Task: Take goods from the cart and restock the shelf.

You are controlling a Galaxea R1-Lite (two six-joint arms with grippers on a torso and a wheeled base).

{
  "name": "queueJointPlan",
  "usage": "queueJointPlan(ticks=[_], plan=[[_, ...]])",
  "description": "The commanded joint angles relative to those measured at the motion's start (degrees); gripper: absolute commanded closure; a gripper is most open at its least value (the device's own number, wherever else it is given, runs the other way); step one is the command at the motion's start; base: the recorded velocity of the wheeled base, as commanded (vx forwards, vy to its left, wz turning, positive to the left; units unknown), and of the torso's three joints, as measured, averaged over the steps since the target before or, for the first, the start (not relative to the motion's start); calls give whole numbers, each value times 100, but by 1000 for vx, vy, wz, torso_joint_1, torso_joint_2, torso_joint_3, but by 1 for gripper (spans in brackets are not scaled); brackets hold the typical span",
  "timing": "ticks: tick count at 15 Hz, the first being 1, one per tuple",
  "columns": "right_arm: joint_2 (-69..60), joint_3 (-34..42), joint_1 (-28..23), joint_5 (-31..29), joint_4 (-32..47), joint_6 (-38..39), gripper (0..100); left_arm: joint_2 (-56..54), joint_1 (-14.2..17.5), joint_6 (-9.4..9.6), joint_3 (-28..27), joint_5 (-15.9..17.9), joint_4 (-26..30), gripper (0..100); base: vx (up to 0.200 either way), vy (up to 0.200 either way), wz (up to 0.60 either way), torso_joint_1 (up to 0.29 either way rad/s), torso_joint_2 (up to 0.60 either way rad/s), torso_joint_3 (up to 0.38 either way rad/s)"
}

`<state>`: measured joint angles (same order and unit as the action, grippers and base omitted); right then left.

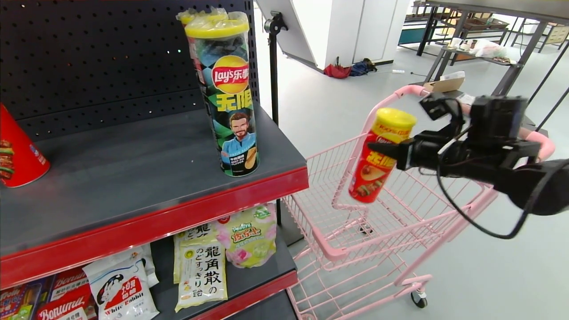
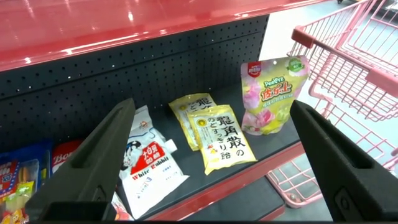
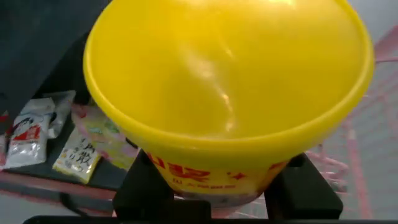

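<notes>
Over cart (image 1: 326, 251): right end effector (image 1: 387, 153) clamps tilted red chip can (image 1: 369, 182).
Left end effector (image 2: 212, 109): open, empty.
Risk: can may clip shelf lip (image 1: 178, 213) & slip.

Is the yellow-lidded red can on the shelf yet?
No, the right gripper holds the red can in mid-air, beside the shelf.

We see the shelf (image 1: 133, 169) on the left, with the cart (image 1: 326, 251) just to its right. A tall can (image 1: 229, 98) stands upright near the upper board's right end, and another can (image 1: 18, 151) stands at its left end. Over the cart, the right gripper (image 1: 386, 153) holds a chip can (image 1: 371, 178), tilted. Snack bags (image 1: 200, 266) lie on the lower board.
</notes>
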<state>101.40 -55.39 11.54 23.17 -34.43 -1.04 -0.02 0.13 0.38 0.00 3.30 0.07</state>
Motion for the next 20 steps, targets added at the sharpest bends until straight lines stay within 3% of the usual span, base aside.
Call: queueJointPlan(ticks=[1,2,3,4,7,8,9,16,20], plan=[[-2467,284,-407,-1553,1342,-230,100,2,4,-3,-9,12,1,0,0,0,0,0,0,0],[-3118,600,-548,-2265,1843,-371,100,2,-5,-3,-9,12,1,0,0,0,0,0,0,0],[-3460,793,-566,-2423,2107,-380,100,2,4,6,-9,12,-7,0,0,0,0,0,0,0],[-4506,1285,-610,-2502,2801,-353,100,2,4,24,-9,21,-7,0,0,0,0,0,0,0],[-5930,2024,-1163,-2651,3618,-380,100,2,4,6,0,21,-7,0,0,0,0,0,0,0],[-6484,2164,-1559,-2669,4330,-468,100,2,-5,6,-9,21,-7,0,0,0,0,0,0,0],[-6809,2208,-1620,-2651,4691,-476,100,2,4,6,-9,21,-7,0,0,0,0,0,0,0],[-7319,2604,-1638,-2704,4831,-687,100,2,-5,6,0,21,-7,0,0,0,0,9,-21,-14],[-7319,2648,-1638,-2704,4823,-740,100,2,4,6,-9,21,-7,0,0,0,0,151,-446,-289]])
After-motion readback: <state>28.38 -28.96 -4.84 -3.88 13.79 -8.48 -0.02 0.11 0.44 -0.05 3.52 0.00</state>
